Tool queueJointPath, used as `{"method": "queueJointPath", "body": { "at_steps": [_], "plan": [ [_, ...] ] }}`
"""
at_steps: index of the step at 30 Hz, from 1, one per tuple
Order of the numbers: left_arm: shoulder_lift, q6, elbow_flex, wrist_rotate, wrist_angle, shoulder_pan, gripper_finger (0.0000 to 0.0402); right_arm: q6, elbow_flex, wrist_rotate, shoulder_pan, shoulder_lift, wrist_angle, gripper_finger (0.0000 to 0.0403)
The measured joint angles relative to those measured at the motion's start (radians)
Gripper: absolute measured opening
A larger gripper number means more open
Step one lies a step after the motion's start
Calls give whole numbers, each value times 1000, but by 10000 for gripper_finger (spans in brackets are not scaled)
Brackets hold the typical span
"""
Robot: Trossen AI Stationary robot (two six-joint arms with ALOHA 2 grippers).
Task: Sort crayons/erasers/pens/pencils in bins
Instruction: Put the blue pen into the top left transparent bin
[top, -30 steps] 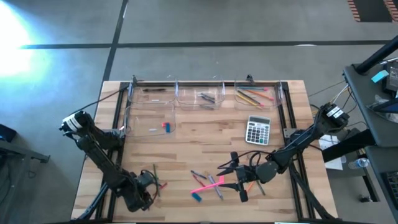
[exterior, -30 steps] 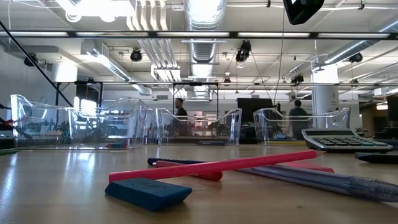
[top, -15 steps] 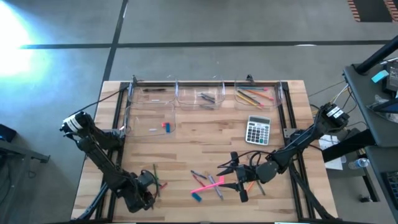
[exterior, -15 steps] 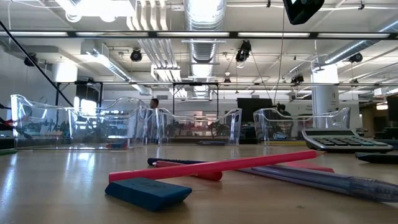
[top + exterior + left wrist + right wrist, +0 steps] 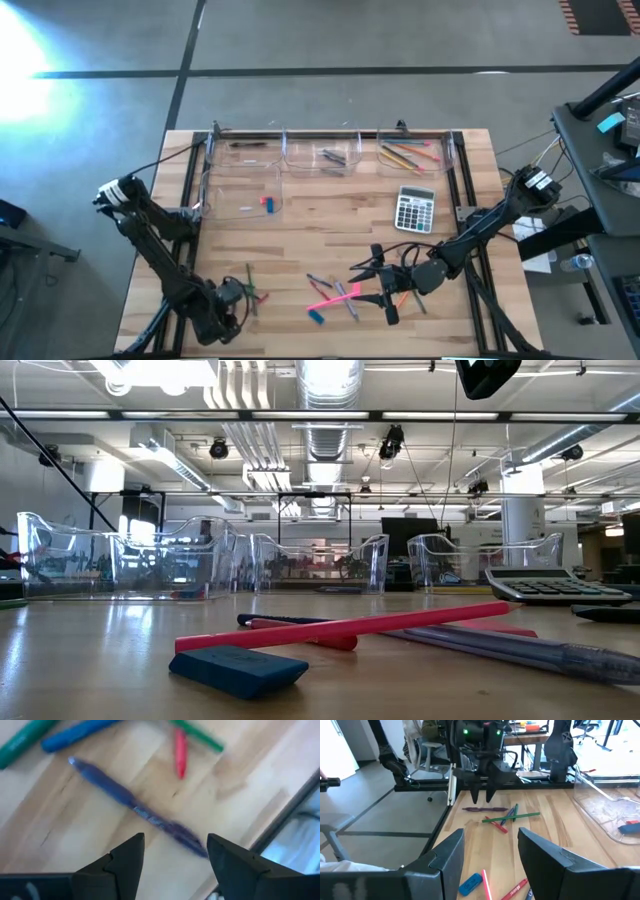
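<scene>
Room: open workshop with ceiling ducts and lamps beyond the wooden table (image 5: 300, 225).
Bins (image 5: 330, 152): clear trays in a row along the table's far edge, a fourth just in front; pencils (image 5: 408, 155) lie in the one beside the calculator (image 5: 415, 209).
Loose: blue eraser (image 5: 238, 669) and pink sticks well nearer than the calculator.
Left gripper (image 5: 172, 857): jaws spread, empty, over a blue pen (image 5: 137, 807), far across from the calculator.
Right gripper (image 5: 487, 852): jaws spread, empty, just nearer than the calculator.

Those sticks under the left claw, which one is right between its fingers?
The long purple-blue pen, lying alone across the open left claw; the green, blue and red sticks lie beyond it.
</scene>
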Motion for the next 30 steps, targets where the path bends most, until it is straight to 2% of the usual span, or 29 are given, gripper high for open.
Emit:
{"method": "queueJointPath", "body": {
  "at_steps": [9, 15, 21, 30],
  "plan": [
    [27, -61, -3, -45, -60, 1, 203, 0, 0, 0, 0, 0, 0, 176],
    [85, -100, 5, 4, -69, 6, 202, 0, 0, 0, 0, 0, 0, 176],
    [91, -100, 10, 20, -91, 7, 202, 0, 0, 1, 0, 0, 0, 176],
    [93, -112, 9, 157, -192, 7, 196, 0, 0, 1, 0, 0, -5, 176]
  ]
}}
